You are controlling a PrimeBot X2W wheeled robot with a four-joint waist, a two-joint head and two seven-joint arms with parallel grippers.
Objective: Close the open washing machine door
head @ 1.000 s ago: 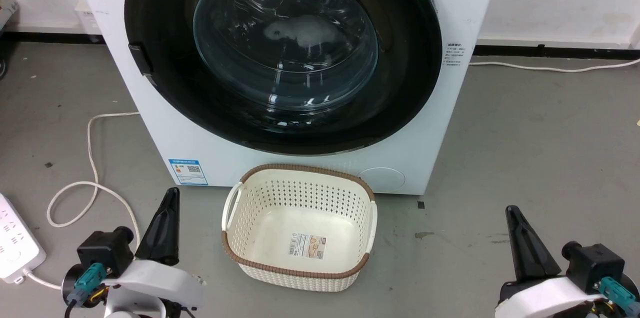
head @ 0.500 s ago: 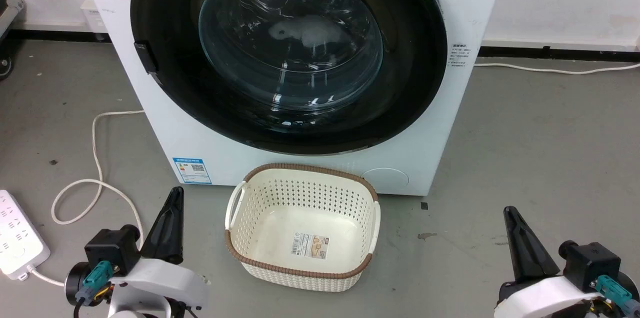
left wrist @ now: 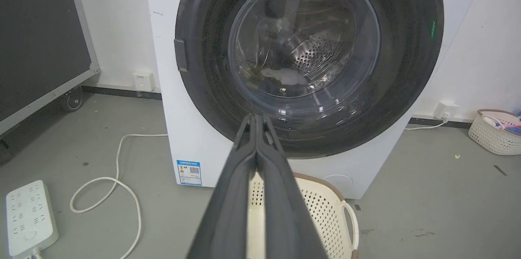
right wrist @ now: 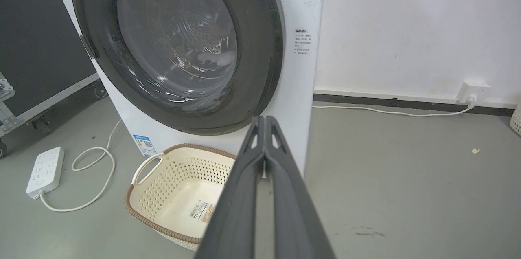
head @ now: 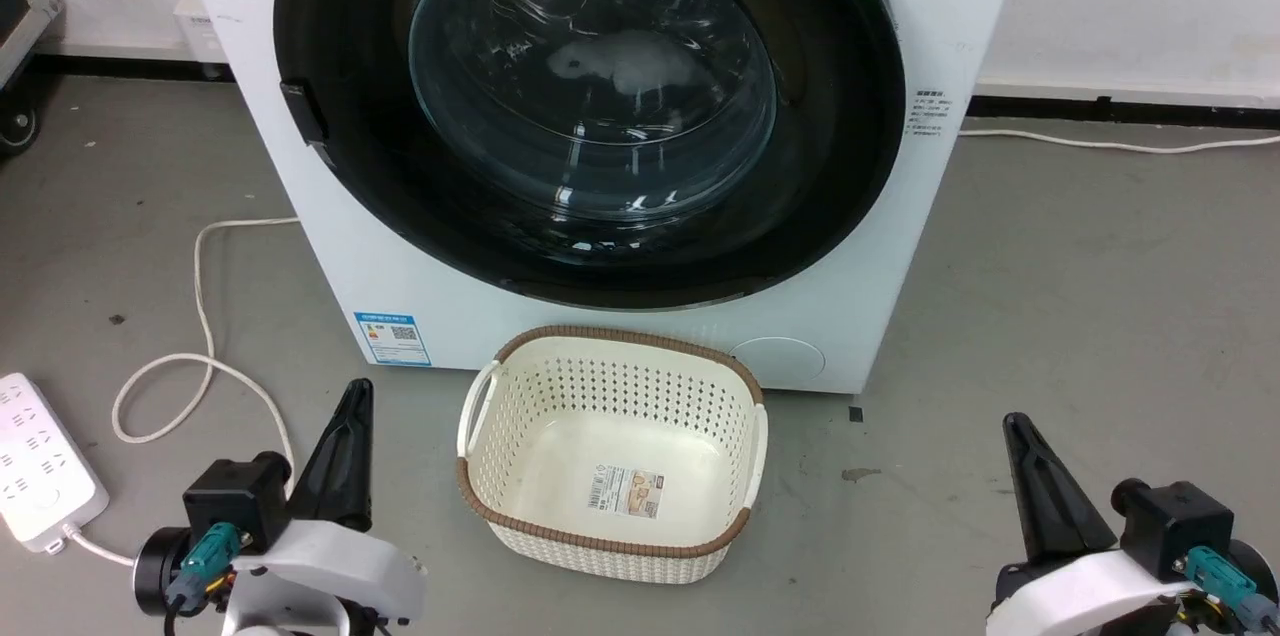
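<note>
The washing machine door (head: 590, 106) lies flat against the front of the washing machine (head: 330, 246), its glass bowl facing out toward both grippers; being round, it has no long axis to tell, and a small dark tab (head: 303, 113) marks its rim on the left gripper's side; the left gripper (head: 359, 386) has its two dark fingers pressed together on nothing, pointing forward and up at the door's lower rim, well apart from it; from this gripper the door stands ahead, above and a little to the right; the right gripper (head: 1012, 420) is likewise pressed together and empty, with the door ahead, above and to its left, well apart; a cream perforated basket (head: 480, 506) sits on the grey floor (head: 1080, 296) between the two grippers, nearer the left one, close before the machine's foot; a white power strip (head: 40, 461) lies out to the left gripper's left, its pale cable (head: 200, 316) looping ahead of that gripper.
</note>
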